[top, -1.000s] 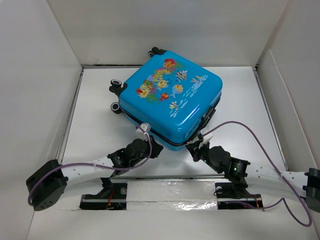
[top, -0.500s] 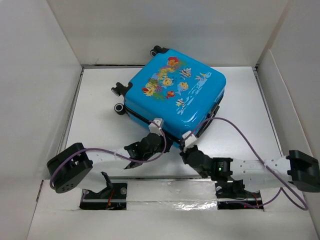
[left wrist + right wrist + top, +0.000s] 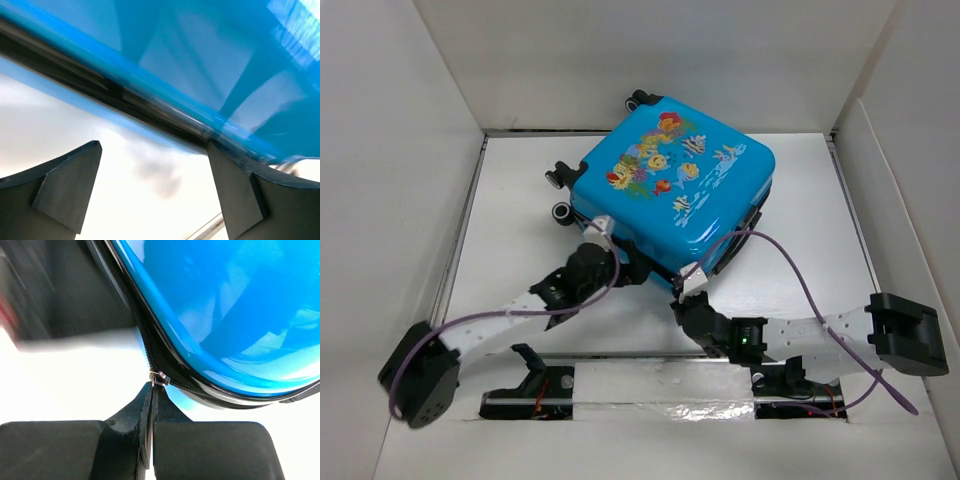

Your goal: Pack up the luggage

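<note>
Right gripper [image 3: 151,389] pinches the small metal zip pull [image 3: 159,378]; left gripper [image 3: 152,165] gapes beside the black seam. Luggage [image 3: 675,190], a glossy blue hard shell with rounded corners and fish print, lies shut on the white tabletop [image 3: 800,240]. Packing looks nearly done, with zipping apparently left.

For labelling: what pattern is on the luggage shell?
Luggage: cartoon fish and coral on bright blue; best in top external view.
</note>
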`<move>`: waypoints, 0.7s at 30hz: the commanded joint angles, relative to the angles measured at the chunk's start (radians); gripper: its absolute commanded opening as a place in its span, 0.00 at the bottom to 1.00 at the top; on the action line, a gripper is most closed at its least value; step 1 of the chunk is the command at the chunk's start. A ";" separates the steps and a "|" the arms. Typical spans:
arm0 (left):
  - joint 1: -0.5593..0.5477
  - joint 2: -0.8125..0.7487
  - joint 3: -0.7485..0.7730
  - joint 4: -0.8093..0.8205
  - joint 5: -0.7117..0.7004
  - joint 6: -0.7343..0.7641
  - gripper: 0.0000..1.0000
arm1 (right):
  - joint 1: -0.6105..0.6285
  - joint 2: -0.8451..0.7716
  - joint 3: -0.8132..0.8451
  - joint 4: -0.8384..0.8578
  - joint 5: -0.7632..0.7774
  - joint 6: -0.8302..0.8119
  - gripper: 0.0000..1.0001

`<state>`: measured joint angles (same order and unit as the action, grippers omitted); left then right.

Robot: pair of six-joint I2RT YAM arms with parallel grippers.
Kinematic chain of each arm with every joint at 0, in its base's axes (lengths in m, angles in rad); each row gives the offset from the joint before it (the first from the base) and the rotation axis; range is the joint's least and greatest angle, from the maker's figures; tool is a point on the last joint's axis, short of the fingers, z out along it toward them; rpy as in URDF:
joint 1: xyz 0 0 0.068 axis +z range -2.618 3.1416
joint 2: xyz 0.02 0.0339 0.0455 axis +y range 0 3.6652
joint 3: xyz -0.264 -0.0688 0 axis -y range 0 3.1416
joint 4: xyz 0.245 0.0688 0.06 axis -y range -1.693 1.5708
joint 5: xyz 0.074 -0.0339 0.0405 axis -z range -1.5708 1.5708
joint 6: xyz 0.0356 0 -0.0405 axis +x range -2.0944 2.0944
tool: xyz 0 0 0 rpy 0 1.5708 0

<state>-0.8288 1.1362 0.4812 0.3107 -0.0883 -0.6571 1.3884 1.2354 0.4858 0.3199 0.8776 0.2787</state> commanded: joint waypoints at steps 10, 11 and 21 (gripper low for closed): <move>0.606 -0.266 0.252 -0.222 0.215 -0.134 0.96 | 0.055 -0.025 -0.006 0.148 -0.181 0.040 0.00; 0.658 -0.224 0.272 -0.188 0.272 -0.139 0.96 | 0.055 -0.024 -0.003 0.148 -0.184 0.037 0.00; 0.832 0.255 0.569 -0.145 0.358 -0.142 0.94 | 0.046 0.010 0.005 0.148 -0.218 0.030 0.00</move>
<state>-0.0017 1.3529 0.9634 0.1513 0.2104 -0.8017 1.4002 1.2335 0.4564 0.3847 0.7593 0.2913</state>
